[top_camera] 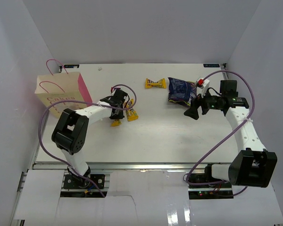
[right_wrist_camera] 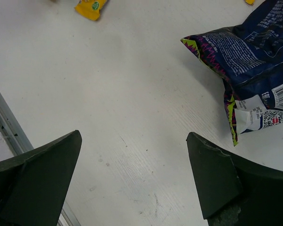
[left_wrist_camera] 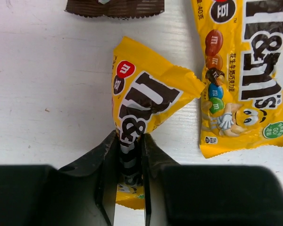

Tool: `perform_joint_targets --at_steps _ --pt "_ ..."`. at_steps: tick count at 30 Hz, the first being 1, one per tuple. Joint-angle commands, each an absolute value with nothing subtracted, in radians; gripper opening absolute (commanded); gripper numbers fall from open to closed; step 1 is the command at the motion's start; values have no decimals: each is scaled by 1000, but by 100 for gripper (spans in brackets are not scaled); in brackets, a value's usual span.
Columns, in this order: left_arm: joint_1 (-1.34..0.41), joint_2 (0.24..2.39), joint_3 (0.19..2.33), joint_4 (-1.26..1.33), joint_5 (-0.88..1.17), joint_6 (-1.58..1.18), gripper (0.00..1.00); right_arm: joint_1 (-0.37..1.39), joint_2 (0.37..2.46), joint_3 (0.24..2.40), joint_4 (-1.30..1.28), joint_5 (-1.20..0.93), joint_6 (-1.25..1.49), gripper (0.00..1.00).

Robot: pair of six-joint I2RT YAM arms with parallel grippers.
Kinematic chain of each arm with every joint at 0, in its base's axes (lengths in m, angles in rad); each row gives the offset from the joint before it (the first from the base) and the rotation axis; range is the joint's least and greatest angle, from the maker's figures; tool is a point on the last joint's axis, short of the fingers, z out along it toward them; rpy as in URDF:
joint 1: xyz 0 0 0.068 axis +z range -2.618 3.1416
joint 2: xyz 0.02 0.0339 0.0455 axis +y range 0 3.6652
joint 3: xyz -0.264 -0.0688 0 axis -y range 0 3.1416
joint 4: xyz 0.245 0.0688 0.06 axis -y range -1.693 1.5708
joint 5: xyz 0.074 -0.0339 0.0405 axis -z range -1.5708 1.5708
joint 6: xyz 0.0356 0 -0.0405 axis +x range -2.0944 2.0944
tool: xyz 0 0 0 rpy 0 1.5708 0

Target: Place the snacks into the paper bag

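Fingers (left_wrist_camera: 104, 165) of the left gripper (left_wrist_camera: 130, 157) are pinched across the body of a yellow packet (left_wrist_camera: 151, 94), near the paper bag (top_camera: 61, 94) to the left. Even this hold may slip in transit, or the dangling packet may catch the bag's mouth and topple it. Far right of the bag, the right gripper (right_wrist_camera: 134, 136) gapes wide and empty beside the blue snack bag (right_wrist_camera: 254, 61).
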State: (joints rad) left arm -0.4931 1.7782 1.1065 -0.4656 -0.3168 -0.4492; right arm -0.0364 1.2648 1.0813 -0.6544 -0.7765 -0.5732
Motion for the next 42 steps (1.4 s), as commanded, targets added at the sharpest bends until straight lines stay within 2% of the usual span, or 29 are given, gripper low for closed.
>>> perform_joint_targets --at_steps 1,4,11,16,21,33,36,37,39,41,42 --pt "-486 1678 1149 -465 -296 -431 27 -37 1249 1085 -621 -834 -557 98" --pt "-485 1545 1186 -491 -267 -426 26 -37 1255 1075 -623 -870 -569 99" --pt "-410 1391 1547 -725 -334 -463 25 -35 1267 1013 -552 -908 -532 100" --pt "-139 1411 1781 -802 -255 -537 25 -35 1284 1002 -523 -908 -519 100" --pt "58 1436 1813 -827 -248 -609 23 -35 1287 1008 -512 -896 -525 100" --pt "153 1420 1668 -733 -209 -614 25 -35 1298 1002 -499 -900 -525 100" --pt "172 1411 1618 -710 -196 -624 39 -35 1299 1006 -499 -897 -525 100" --pt "175 1408 1608 -701 -189 -632 51 -35 1301 1006 -499 -897 -526 100" --pt "184 1405 1580 -689 -175 -634 69 -35 1304 1008 -500 -897 -526 100" --pt "187 1404 1572 -675 -150 -634 83 -35 1307 1009 -505 -897 -526 100" --pt "187 1404 1572 -670 -138 -634 86 -35 1310 1011 -508 -900 -528 100"
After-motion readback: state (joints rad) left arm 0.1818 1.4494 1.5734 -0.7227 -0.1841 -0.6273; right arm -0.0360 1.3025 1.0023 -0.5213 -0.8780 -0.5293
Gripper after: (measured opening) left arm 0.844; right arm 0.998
